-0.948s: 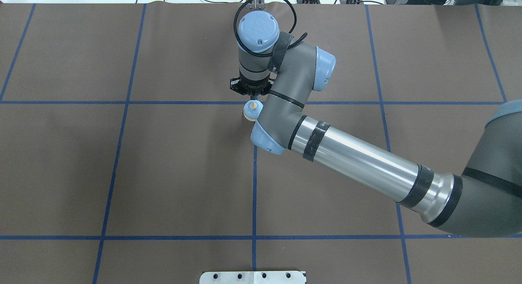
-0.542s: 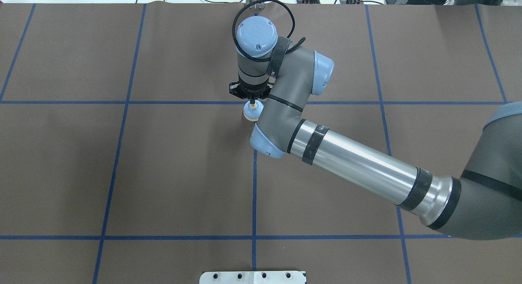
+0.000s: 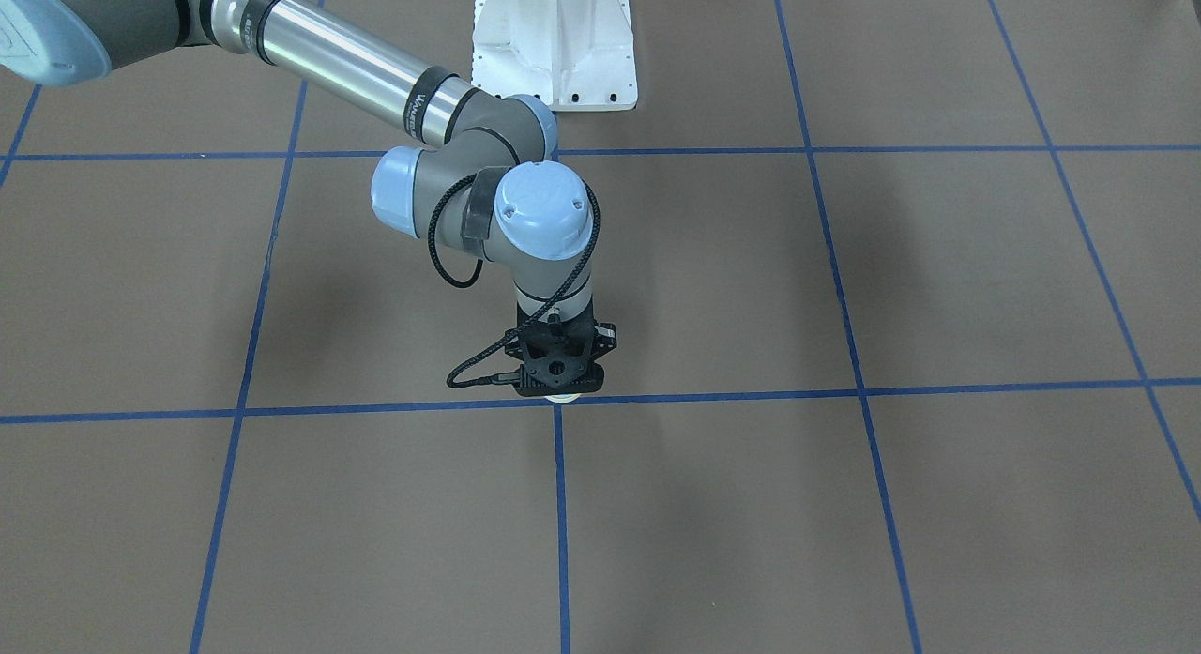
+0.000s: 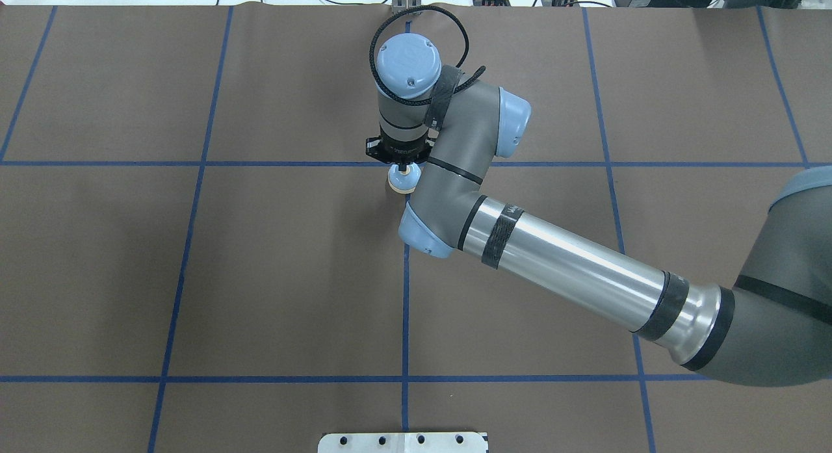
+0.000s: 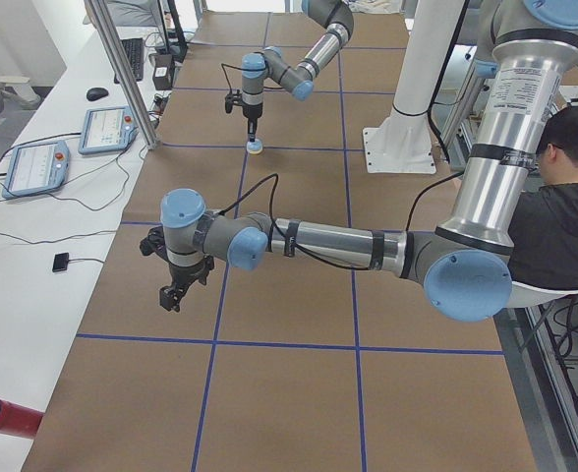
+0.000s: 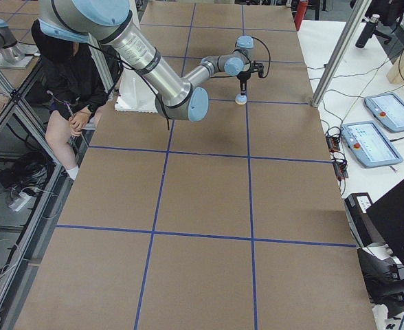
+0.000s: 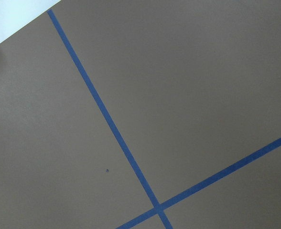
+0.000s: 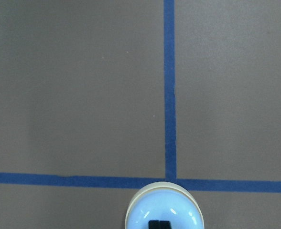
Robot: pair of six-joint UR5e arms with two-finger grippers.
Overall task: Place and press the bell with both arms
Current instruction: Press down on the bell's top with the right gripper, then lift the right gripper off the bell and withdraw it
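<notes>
The light-blue bell (image 4: 396, 181) stands on the brown mat at a crossing of blue tape lines. It also shows in the right wrist view (image 8: 143, 214) and, far off, in the left side view (image 5: 255, 147). My right gripper (image 4: 407, 169) points straight down, its fingers together, with the tip on the bell's cream button. The front view shows only a sliver of the bell (image 3: 563, 398) under the black wrist mount. My left gripper (image 5: 168, 298) hangs over bare mat far from the bell. It is open.
The white bolted pedestal (image 3: 554, 44) stands at the robot's side of the table. A seated person (image 5: 564, 187) is beside the table. Two tablets (image 5: 110, 128) and a metal post (image 5: 122, 69) stand along the far edge, and a red cylinder (image 5: 2, 416) lies at a corner.
My right arm has come down a little and its gripper tip has dropped onto the bell's cream button. The bell has stayed in place.
</notes>
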